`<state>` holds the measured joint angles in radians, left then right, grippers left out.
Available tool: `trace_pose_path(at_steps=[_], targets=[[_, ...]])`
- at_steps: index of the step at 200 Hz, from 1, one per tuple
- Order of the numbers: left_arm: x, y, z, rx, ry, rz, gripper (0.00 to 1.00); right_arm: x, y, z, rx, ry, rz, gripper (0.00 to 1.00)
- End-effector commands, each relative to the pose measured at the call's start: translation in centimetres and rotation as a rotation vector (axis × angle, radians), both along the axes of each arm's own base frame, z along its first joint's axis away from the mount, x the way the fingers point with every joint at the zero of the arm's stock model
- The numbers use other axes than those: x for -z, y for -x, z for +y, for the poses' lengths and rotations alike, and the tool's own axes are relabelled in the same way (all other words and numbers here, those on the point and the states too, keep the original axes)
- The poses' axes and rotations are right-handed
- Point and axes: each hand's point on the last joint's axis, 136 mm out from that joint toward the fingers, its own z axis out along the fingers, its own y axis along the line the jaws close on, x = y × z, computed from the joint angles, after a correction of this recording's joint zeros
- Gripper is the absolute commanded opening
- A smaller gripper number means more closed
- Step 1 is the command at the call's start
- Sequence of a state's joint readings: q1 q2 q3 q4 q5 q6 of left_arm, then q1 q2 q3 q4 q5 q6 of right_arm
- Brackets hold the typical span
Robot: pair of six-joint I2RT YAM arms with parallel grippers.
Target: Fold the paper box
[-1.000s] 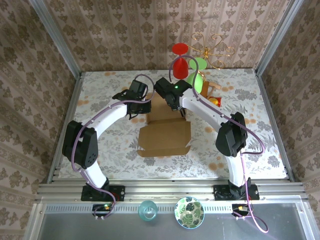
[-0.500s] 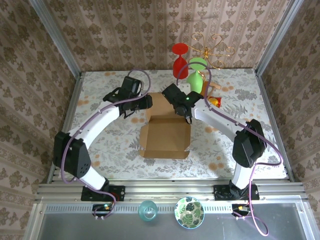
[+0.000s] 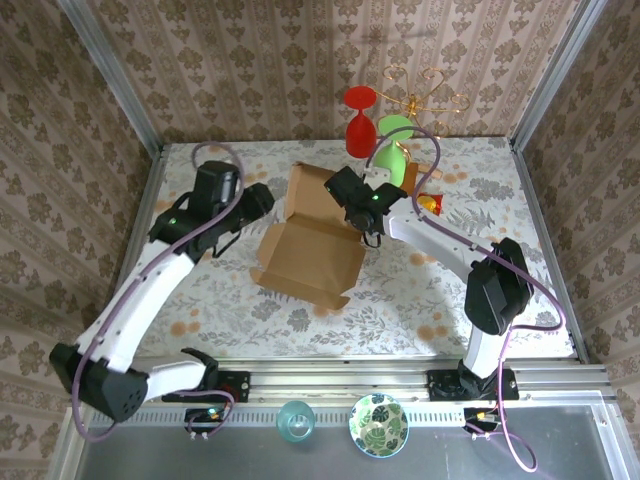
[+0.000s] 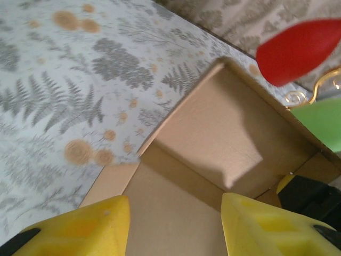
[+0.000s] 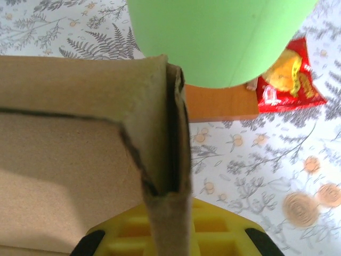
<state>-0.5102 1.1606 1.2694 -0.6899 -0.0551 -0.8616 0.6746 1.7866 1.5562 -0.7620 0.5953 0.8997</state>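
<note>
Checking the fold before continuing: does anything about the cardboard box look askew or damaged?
The tan corrugated cardboard box sits skewed, at an angle to the floral table's edges. The right gripper pinches its doubled side wall, whose layers gape slightly. No clear tear visible.

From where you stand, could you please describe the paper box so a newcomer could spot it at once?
On the fern-patterned table, near its middle, lies the paper box, an open tan cardboard tray, one wall pinched by the right tool. Unlike the red glass and green glass behind it, it is plain brown.
</note>
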Motion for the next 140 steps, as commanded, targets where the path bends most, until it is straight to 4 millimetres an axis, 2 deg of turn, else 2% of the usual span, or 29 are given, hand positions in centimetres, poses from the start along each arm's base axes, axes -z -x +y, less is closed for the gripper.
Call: trace_pose_path(at_steps=[1,25,47,89,140], targets=[[3.7,4.1,3.5,-0.217,0.014,0.200,0.47,0.3,0.3,0.1,0.134,-0.138,-0.010,0.00],[4.9,7.2,4.2,-0.279,0.051,0.282,0.46,0.9,0.0,0.8,0.161,-0.179,0.013,0.00],[6.4,8.6,3.7,-0.295,0.121,0.340,0.47,1.6,0.1,0.9,0.184,-0.188,0.028,0.00],[8.7,9.3,2.5,-0.288,0.181,0.398,0.53,2.2,0.3,1.0,0.213,-0.205,0.044,0.00],[11.0,10.1,2.7,-0.325,0.148,0.455,0.56,2.7,0.3,1.5,0.220,-0.239,0.063,0.00]])
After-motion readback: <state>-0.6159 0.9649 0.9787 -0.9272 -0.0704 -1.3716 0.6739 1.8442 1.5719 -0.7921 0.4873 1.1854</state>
